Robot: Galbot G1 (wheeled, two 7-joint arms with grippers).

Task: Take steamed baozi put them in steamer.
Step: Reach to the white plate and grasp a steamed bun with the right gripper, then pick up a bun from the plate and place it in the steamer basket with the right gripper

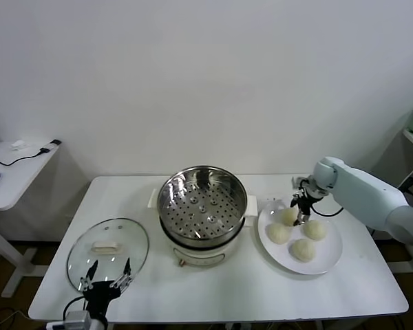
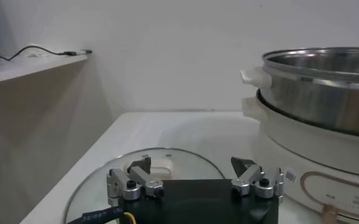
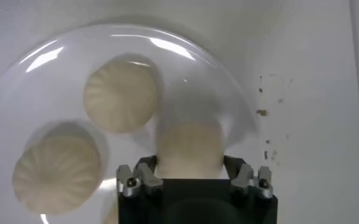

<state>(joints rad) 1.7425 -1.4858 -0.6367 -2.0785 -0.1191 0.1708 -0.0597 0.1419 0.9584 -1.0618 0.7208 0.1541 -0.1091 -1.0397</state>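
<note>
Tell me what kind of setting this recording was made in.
Probably a lab or test room staged as a kitchen task, not a real kitchen: a plain white table against a bare wall, holding only a steamer, its glass lid and a plate of baozi.

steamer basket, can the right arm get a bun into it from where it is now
Probably yes: the steamer stands uncovered and empty, its glass lid lies aside, and the right gripper is down around a baozi on the plate.

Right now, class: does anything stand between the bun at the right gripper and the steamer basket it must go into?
Nothing visible does. The right gripper is down on a bun on the plate; the table between plate and steamer is bare, the basket is uncovered, and its lid lies on the far side.
</note>
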